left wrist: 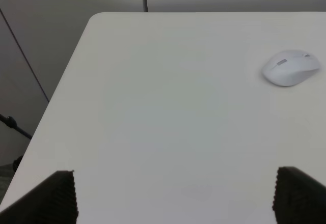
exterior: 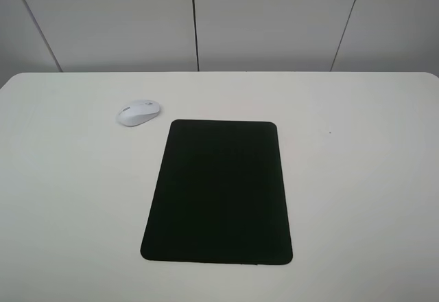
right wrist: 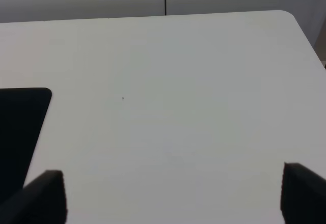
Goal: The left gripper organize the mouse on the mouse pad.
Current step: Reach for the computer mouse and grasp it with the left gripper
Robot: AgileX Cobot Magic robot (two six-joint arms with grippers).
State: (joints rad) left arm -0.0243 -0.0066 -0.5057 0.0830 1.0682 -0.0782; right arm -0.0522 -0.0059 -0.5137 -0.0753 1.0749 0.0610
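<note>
A small white mouse [exterior: 138,112] lies on the white table just off the far left corner of the black mouse pad [exterior: 219,192], not touching it. The left wrist view shows the same mouse [left wrist: 290,68] well ahead of my left gripper [left wrist: 173,196], whose two dark fingertips [left wrist: 56,196] stand wide apart with nothing between them. My right gripper [right wrist: 173,196] is also open and empty, with a corner of the pad [right wrist: 20,127] showing beside it. Neither arm appears in the exterior high view.
The white table [exterior: 357,178] has rounded far corners and ends before a grey panelled wall [exterior: 274,20]. A tiny dark speck [exterior: 330,133] marks the tabletop right of the pad. A dark stand [left wrist: 12,124] is beyond the table's left edge.
</note>
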